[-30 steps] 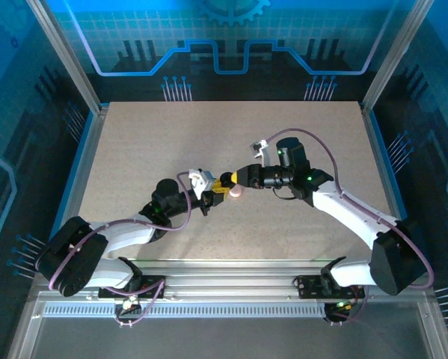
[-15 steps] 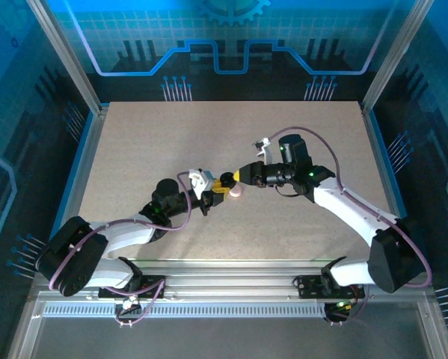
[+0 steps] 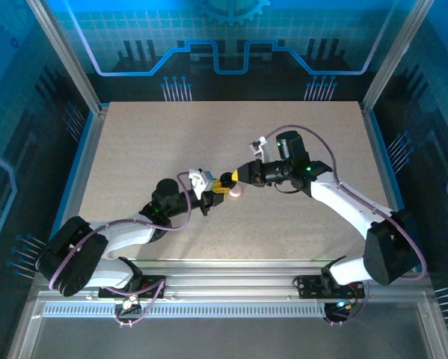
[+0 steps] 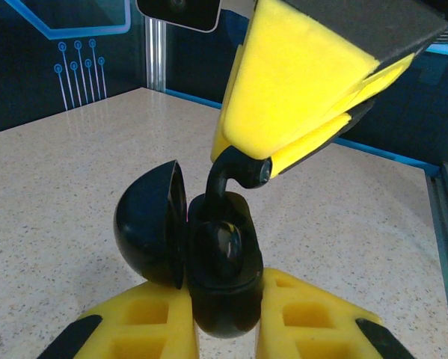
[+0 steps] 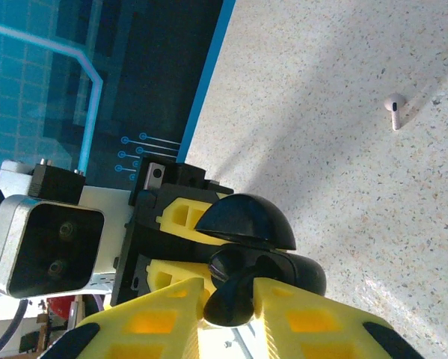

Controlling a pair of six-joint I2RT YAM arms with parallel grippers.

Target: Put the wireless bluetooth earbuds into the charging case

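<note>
My left gripper (image 4: 222,318) is shut on a black round charging case (image 4: 220,280), whose lid (image 4: 152,224) is swung open to the left. My right gripper (image 5: 229,288) is shut on the stem of a black earbud (image 4: 225,176), whose head sits in the mouth of the case (image 5: 298,273). From above, the two grippers (image 3: 218,185) (image 3: 231,177) meet tip to tip at mid-table. A small pale pink round case (image 3: 236,191) lies on the table just beside them. A tiny pale earbud (image 5: 394,105) lies alone on the tabletop.
The speckled beige tabletop (image 3: 298,224) is bounded by a blue rim and aluminium frame posts (image 3: 81,90). Both arms reach in from the near edge, where a metal rail (image 3: 224,288) runs.
The right arm's wrist and elbow have shifted slightly toward the back and left while its tip stays at the case. The left arm has not moved.
</note>
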